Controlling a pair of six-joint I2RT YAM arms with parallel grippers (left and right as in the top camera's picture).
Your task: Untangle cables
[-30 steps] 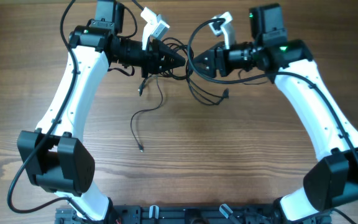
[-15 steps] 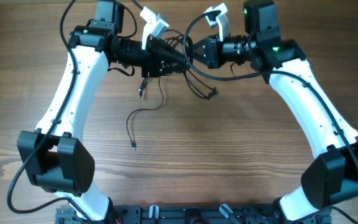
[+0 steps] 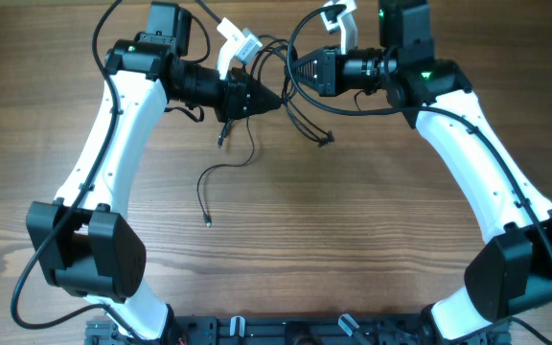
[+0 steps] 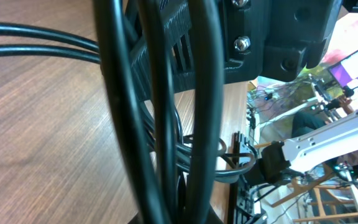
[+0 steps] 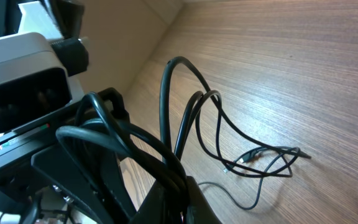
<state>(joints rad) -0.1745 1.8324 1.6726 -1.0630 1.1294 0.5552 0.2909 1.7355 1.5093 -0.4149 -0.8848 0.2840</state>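
Several thin black cables (image 3: 300, 113) hang in a tangle between my two grippers at the back of the table. My left gripper (image 3: 278, 99) points right and is shut on the cables (image 4: 166, 124), which run up close past its camera. My right gripper (image 3: 295, 73) points left, just behind it, and is shut on a bunch of cables (image 5: 166, 155). From there loops drop to the wood, ending in small plugs (image 5: 248, 157). One loose cable (image 3: 220, 172) trails forward to a plug end (image 3: 207, 221). Another end (image 3: 328, 140) lies right of the tangle.
The wooden table (image 3: 353, 230) stretches in front of the tangle. Both arms' black bases (image 3: 89, 254) (image 3: 520, 278) stand at the near corners, with a black rail (image 3: 286, 331) between them. In the left wrist view the table edge (image 4: 232, 124) and room clutter show beyond.
My right gripper has moved left and back and has shut on the cables. The left jaws opened briefly and shut again. The loose cable ends have been dragged slightly left and back.
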